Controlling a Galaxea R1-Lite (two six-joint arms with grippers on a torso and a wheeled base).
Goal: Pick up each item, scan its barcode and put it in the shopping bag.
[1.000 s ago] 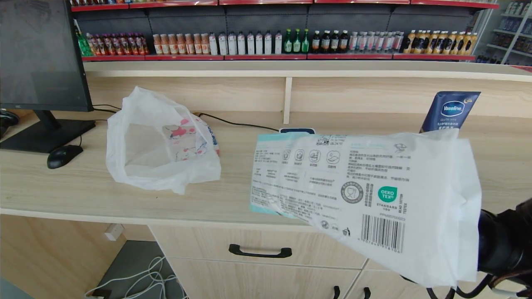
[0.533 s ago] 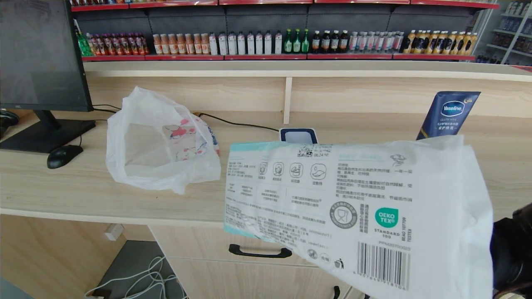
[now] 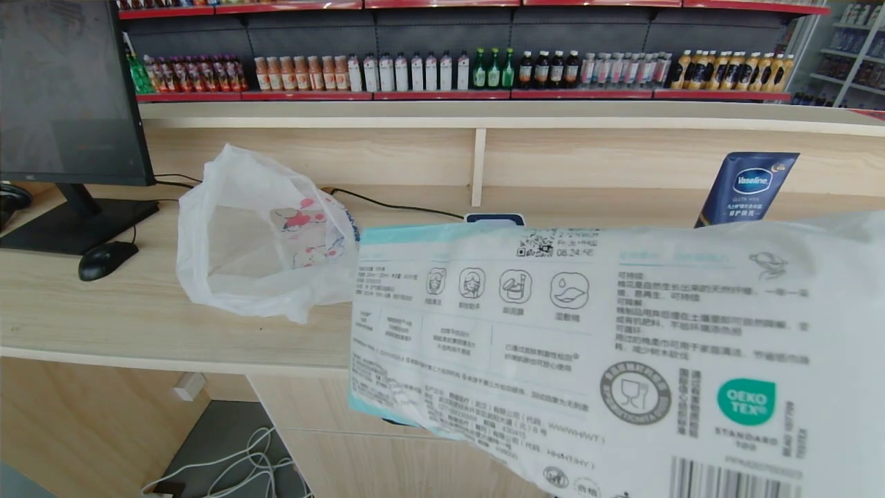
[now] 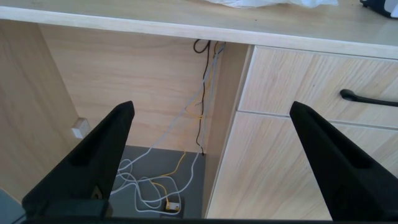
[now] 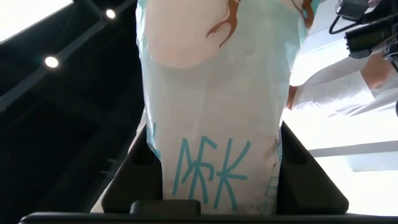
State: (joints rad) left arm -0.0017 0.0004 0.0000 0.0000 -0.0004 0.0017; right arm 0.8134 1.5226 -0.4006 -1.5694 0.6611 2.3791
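The white soft pack (image 3: 588,346) is held up in the air close to the head camera, its printed back turned toward it and its barcode (image 3: 733,481) cut off at the lower edge. In the right wrist view the right gripper (image 5: 214,149) is clamped on one end of the pack (image 5: 211,93), a finger pressing on each side. Behind the pack's upper edge, the blue-rimmed scanner (image 3: 494,218) peeks out on the wooden counter (image 3: 104,311). The white shopping bag (image 3: 266,242) lies on the counter to the left of the pack, mouth open toward the camera, with a red-and-pink pattern printed on it. A dark blue tube (image 3: 750,187) stands upright at the counter's back wall on the right. A black mouse (image 3: 104,259) and a monitor (image 3: 66,97) sit at the far left. The left gripper (image 4: 211,109) hangs low in front of the counter with its jaws wide apart and nothing between them, facing a drawer handle (image 4: 370,98) and loose cables (image 4: 155,186) on the floor.
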